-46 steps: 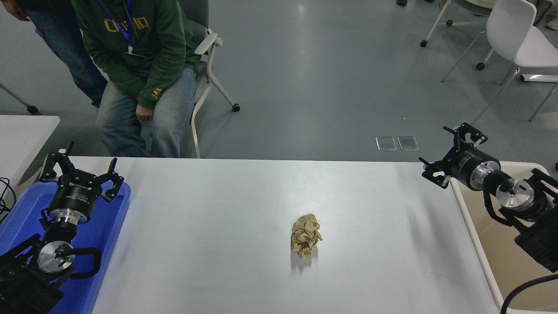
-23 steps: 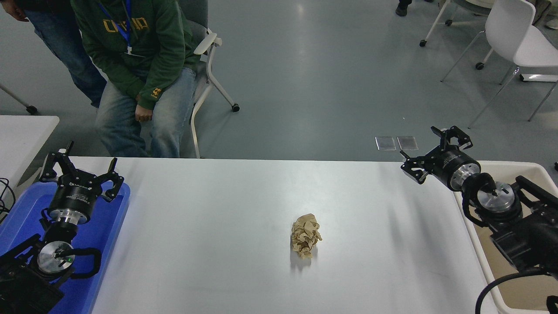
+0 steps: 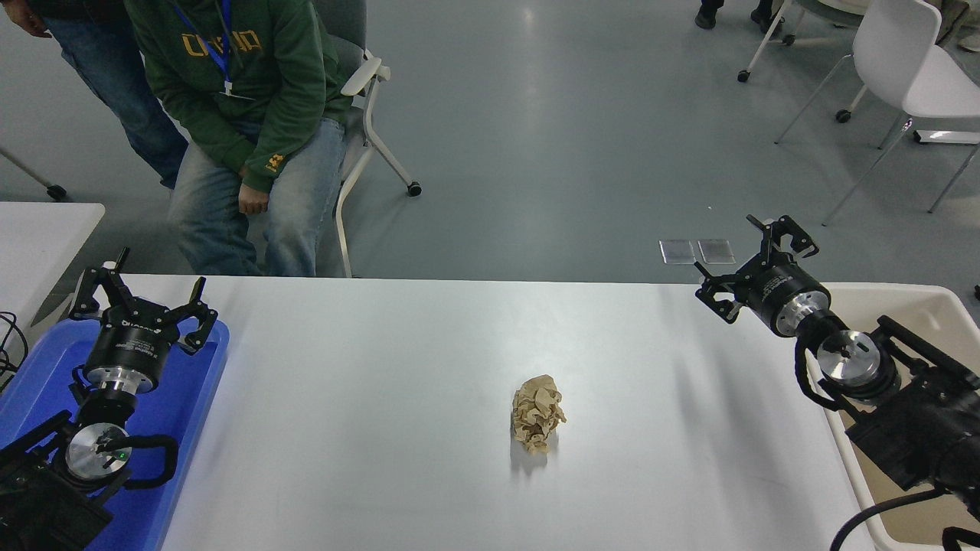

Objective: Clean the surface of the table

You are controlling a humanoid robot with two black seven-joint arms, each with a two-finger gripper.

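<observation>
White bench surface [image 3: 383,459] fills the lower middle of the frame. One crumpled tan paper wad [image 3: 538,413] sits on it just right of centre. Right gripper [image 3: 746,256] at the right edge, above the bench's far right corner, fingers spread, holding nothing, well apart from the wad. Beige bin [image 3: 930,302] under the right arm. Left gripper [image 3: 142,298] parked lower left over a blue tray [image 3: 191,398], also released. Person seated upper left.

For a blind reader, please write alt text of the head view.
A crumpled paper ball lies alone on the white table. The right gripper hovers open at its far right corner beside a beige bin; the left gripper is parked open over a blue tray.
</observation>
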